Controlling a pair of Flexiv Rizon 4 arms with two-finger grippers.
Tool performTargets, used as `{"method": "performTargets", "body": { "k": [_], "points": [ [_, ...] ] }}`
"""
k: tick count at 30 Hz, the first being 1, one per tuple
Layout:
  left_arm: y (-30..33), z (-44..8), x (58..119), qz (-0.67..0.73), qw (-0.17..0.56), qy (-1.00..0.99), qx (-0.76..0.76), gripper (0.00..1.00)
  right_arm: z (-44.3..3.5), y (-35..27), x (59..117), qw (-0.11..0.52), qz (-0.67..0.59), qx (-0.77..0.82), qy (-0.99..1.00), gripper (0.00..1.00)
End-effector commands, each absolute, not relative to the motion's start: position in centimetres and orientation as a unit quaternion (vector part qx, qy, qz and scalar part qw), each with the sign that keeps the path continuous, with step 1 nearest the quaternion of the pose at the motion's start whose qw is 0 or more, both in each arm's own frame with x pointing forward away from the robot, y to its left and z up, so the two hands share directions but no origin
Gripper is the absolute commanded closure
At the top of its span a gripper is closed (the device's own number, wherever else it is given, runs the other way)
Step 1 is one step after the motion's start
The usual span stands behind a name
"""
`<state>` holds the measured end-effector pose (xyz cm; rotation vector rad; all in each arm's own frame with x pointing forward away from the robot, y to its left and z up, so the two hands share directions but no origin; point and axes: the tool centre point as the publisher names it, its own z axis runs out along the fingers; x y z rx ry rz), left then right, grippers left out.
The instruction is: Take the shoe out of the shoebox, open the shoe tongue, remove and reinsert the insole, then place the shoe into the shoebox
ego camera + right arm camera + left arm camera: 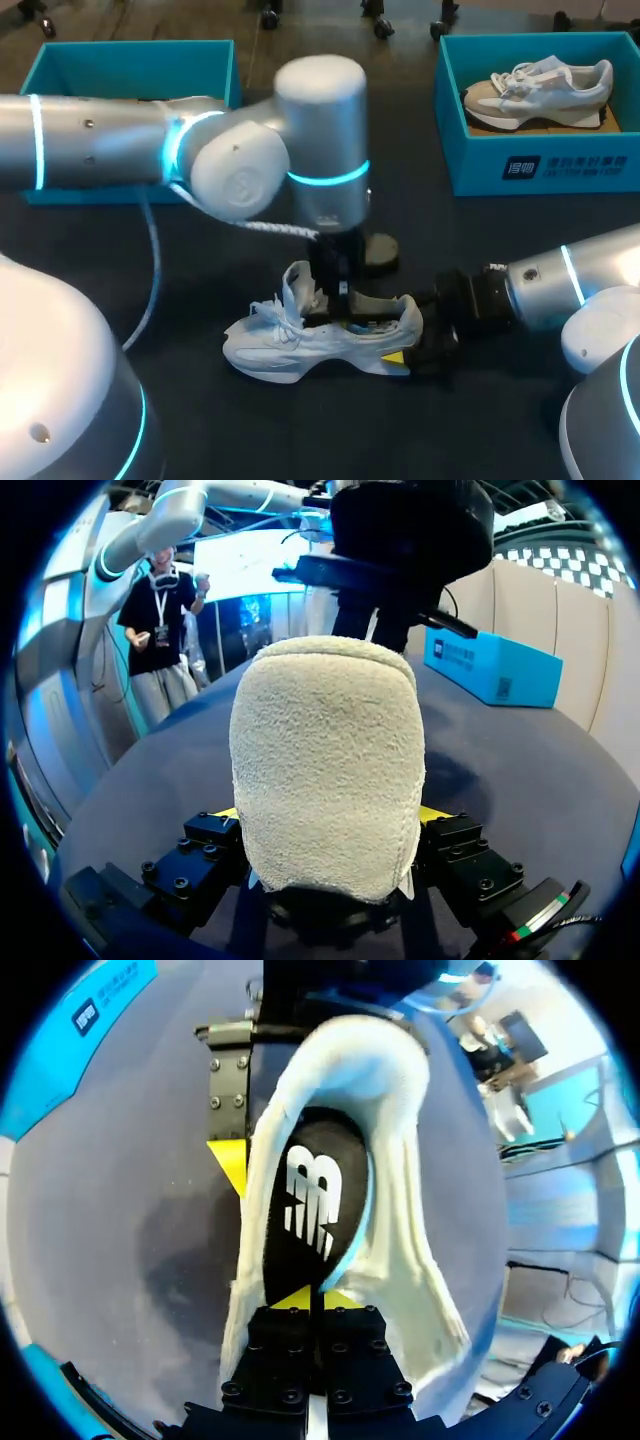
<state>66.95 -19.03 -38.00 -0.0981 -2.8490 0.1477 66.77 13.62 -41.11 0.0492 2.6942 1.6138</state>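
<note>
Bench, inspected from my side outward.

1. Shoe: white, at the middle of the bench. The toe is toward the left edge and the heel toward the right edge. The laces are loose and the tongue stands up from the opening.
2. My right fingers: they come in from the right edge and are spread as wide as the heel. One yellow tip is pressed on each side of the heel, so they are clamped on the shoe.
3. My left fingers: they reach down from above into the shoe's opening, behind the tongue. The yellow tips are pressed close together and pinch the near end of the insole.
4. Insole: black with a white mark. It lies inside the shoe and runs from my left fingers toward the heel. One long edge is lifted and shows a pale blue underside.
5. Dark rounded item: on the bench just beyond the shoe, partly hidden by my left arm. I cannot tell what it is.
6. Left shoebox: teal, at the far left corner, mostly hidden by my left arm.
7. Right shoebox: teal, at the far right corner, holding a second shoe with its toe toward the left.
</note>
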Motion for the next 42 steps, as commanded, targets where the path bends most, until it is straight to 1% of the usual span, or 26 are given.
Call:
{"method": "performTargets", "body": {
  "k": [1, 8, 10, 11, 19, 28, 42],
  "points": [
    [-18.7, -37.0, 66.6, 0.084, 0.131, -0.987, -0.040, 1.00, -41.0, 14.0, 66.5, 0.000, 0.511, 0.015, 0.859, 1.00],
    [-17.9, -37.0, 65.8, 0.095, 0.118, -0.988, -0.043, 1.00, -41.0, 14.0, 66.5, 0.000, 0.511, 0.015, 0.859, 1.00],
    [-17.7, -36.6, 65.8, 0.107, 0.128, -0.985, -0.047, 1.00, -41.0, 14.0, 66.5, 0.000, 0.511, 0.015, 0.859, 1.00],
    [-17.5, -36.1, 65.7, 0.107, 0.116, -0.986, -0.049, 1.00, -41.0, 14.0, 66.5, 0.000, 0.511, 0.015, 0.859, 1.00],
    [-17.0, -35.3, 66.0, 0.126, 0.117, -0.984, -0.042, 1.00, -41.0, 14.0, 66.5, 0.000, 0.511, 0.015, 0.859, 1.00],
    [-17.0, -34.7, 65.7, 0.143, 0.085, -0.986, -0.023, 1.00, -41.0, 14.0, 66.5, 0.000, 0.511, 0.015, 0.859, 1.00],
    [-16.9, -33.9, 66.7, 0.180, 0.087, -0.980, 0.017, 1.00, -41.0, 14.0, 66.5, 0.000, 0.511, 0.015, 0.859, 1.00]
  ]
}}
